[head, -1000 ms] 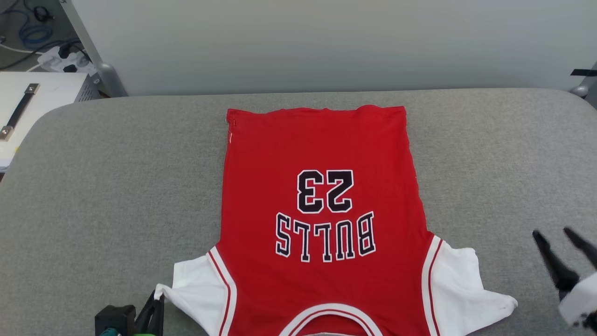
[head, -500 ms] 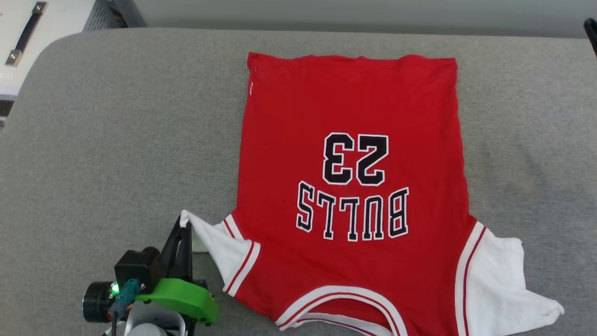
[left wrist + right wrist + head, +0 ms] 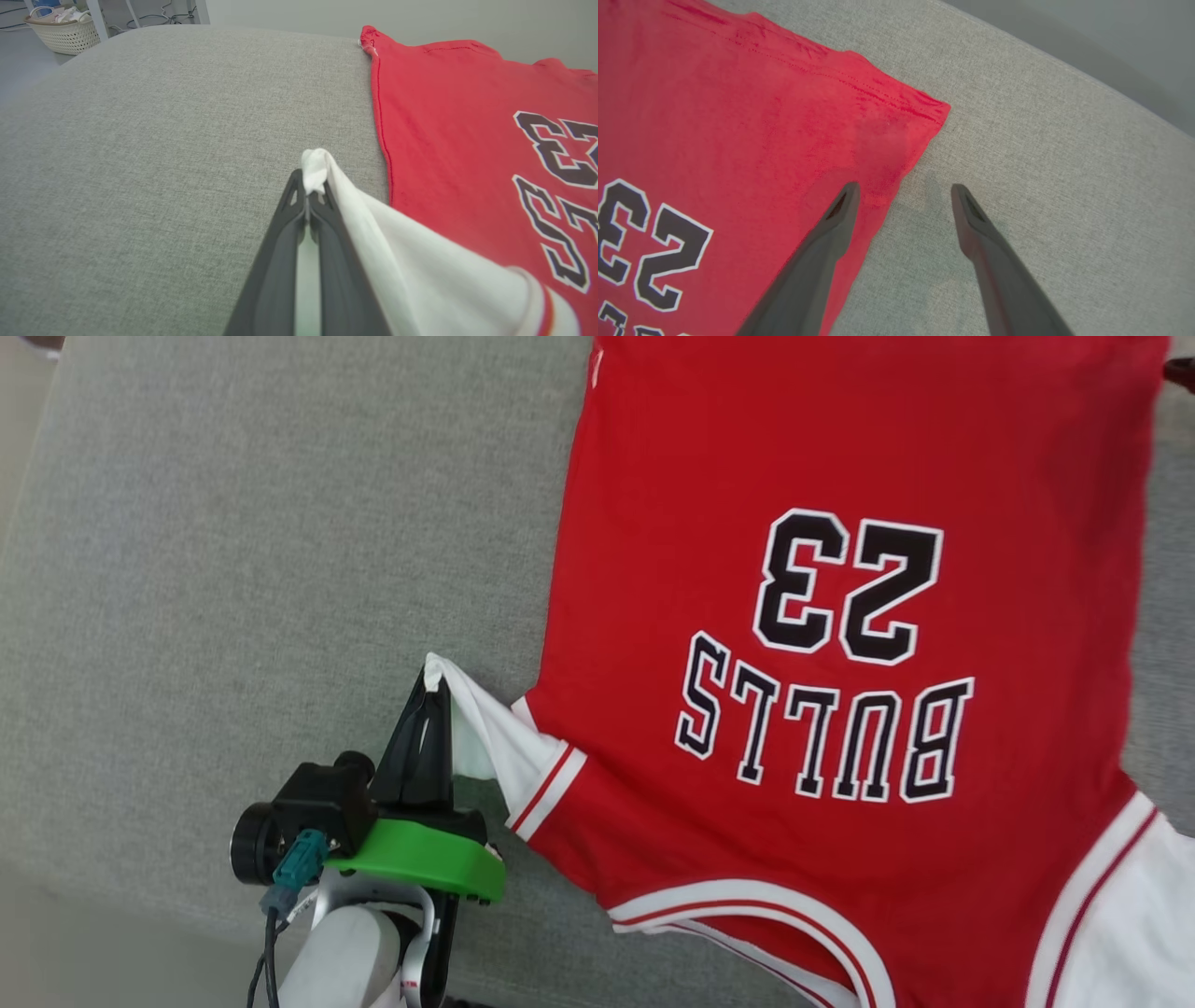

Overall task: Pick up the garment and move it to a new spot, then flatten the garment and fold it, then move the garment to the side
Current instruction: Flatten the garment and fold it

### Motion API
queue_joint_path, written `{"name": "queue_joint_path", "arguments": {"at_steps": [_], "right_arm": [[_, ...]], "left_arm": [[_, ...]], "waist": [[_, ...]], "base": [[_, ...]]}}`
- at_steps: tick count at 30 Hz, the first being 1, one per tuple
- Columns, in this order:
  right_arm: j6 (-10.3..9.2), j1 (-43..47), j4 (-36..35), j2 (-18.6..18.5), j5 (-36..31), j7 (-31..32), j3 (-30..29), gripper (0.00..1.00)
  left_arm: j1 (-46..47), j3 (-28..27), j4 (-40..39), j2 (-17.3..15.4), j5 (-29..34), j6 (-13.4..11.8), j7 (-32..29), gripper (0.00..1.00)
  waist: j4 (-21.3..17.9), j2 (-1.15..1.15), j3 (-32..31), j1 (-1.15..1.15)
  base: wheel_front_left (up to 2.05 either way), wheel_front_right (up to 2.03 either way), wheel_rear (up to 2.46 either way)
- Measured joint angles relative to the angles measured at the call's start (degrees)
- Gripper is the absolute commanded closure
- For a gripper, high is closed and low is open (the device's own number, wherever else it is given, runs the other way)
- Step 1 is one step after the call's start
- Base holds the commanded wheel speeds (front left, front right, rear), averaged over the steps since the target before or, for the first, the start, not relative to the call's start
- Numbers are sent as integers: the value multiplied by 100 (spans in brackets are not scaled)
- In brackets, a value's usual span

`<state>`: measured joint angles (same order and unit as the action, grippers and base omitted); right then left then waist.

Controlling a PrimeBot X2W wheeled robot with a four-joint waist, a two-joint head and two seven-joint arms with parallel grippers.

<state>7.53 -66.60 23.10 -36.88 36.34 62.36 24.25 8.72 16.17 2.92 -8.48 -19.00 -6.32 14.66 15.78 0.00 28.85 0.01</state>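
Garment lies flat on grey tabletop, print up, collar toward robot. Left gripper: fingers pressed together, pinching tip of white sleeve, tip raised. Right gripper: fingers spread, straddling garment's side edge near hem corner.

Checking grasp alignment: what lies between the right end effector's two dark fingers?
In the right wrist view, the side edge of the red soft-fabric jersey and bare grey woven table cover lie between the fingers of the open right end effector.
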Motion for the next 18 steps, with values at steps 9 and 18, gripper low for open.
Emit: {"name": "queue_joint_path", "arguments": {"at_steps": [9,18], "right_arm": [[0,-444,688,-3,-316,101,193,0],[1,-629,657,-294,-177,15,313,100]], "left_arm": [[145,-336,-4,387,312,387,0,100],[190,-588,21,508,452,591,0,100]], "waist": [[358,0,682,0],[526,0,984,-1]], "base": [[0,0,0],[0,0,0]]}}
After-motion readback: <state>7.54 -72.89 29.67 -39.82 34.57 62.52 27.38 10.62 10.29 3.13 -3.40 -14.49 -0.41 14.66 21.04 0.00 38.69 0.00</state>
